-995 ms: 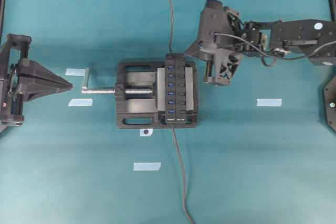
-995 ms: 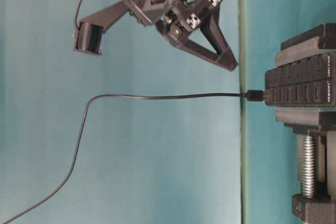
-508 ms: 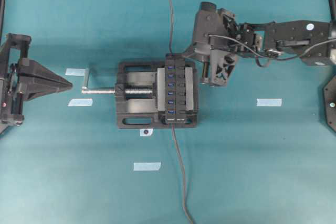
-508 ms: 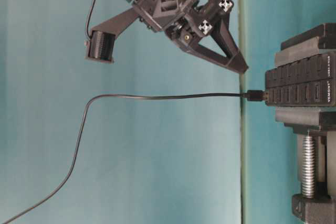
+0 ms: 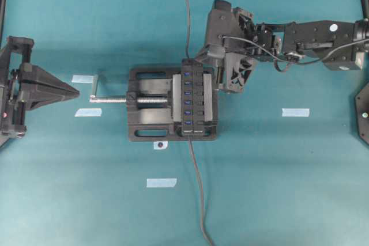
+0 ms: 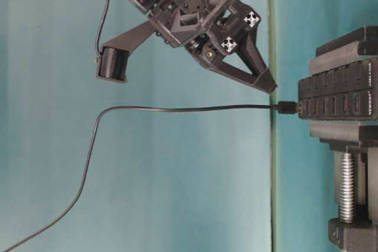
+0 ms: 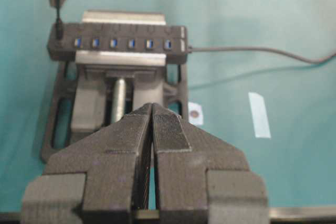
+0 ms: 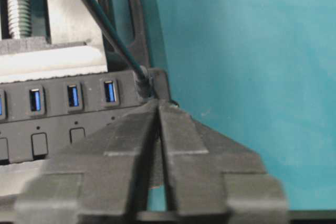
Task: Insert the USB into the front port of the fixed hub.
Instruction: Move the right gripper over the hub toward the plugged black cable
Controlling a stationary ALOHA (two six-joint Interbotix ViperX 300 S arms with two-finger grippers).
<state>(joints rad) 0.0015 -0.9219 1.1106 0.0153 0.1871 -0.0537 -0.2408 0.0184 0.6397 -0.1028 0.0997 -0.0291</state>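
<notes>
The vise (image 5: 155,111) is sitting at the middle of the tabletop (image 5: 277,188) in the overhead view, its screw (image 5: 115,99) pointing left. The fixed hub (image 5: 192,97) is lying clamped along the vise's right side. A cable (image 5: 185,10) is running from the hub's far end toward the top edge, with the USB (image 6: 288,107) sitting at that end; another cable (image 5: 197,188) is leaving the near end. The right gripper (image 5: 214,68) is hanging just beside the hub's far end. The left gripper (image 5: 74,91) is resting well apart, left of the screw.
</notes>
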